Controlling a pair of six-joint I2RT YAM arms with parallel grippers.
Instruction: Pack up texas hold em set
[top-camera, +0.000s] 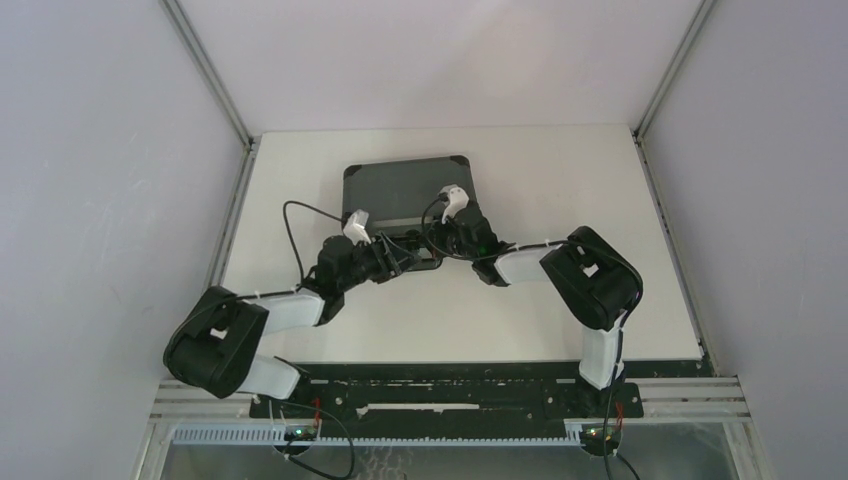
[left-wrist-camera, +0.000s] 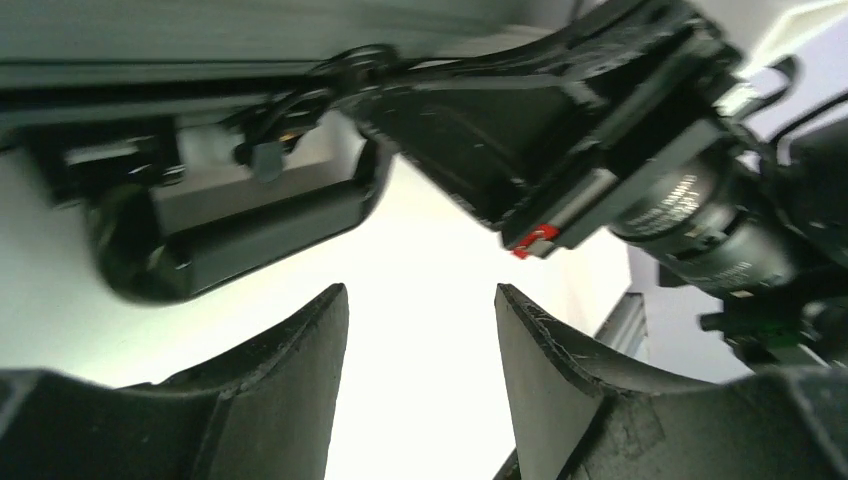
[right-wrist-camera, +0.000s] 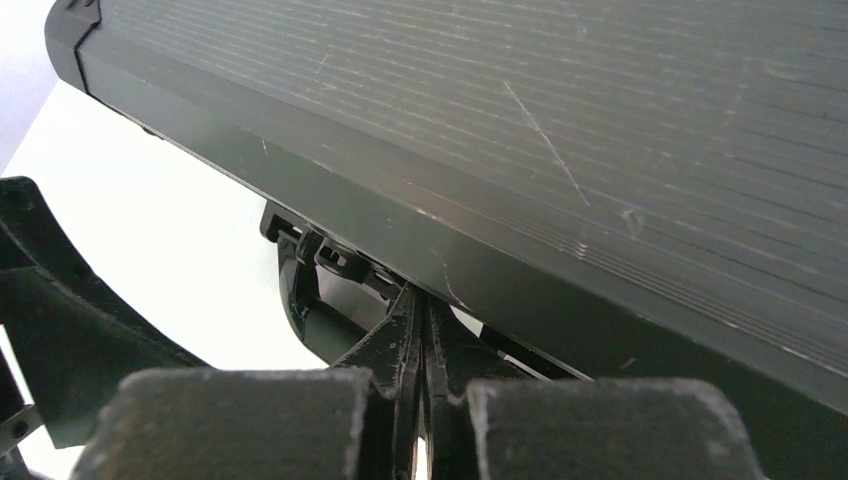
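The dark grey briefcase (top-camera: 405, 188) of the texas hold em set lies closed on the white table, its ribbed lid (right-wrist-camera: 560, 120) filling the right wrist view. Its black handle (left-wrist-camera: 235, 235) sticks out from the near edge. My left gripper (top-camera: 410, 262) hovers just in front of that handle, open (left-wrist-camera: 421, 305), with only bare table between its fingers. My right gripper (top-camera: 443, 243) is shut (right-wrist-camera: 424, 305), its tips pressed against the case's front wall next to the handle (right-wrist-camera: 300, 300). Nothing shows between its fingers.
The white table (top-camera: 560, 180) is boxed in by grey walls left, right and behind. The two arms meet closely at the case's near edge; the right arm's wrist (left-wrist-camera: 620, 150) hangs just beyond my left fingers.
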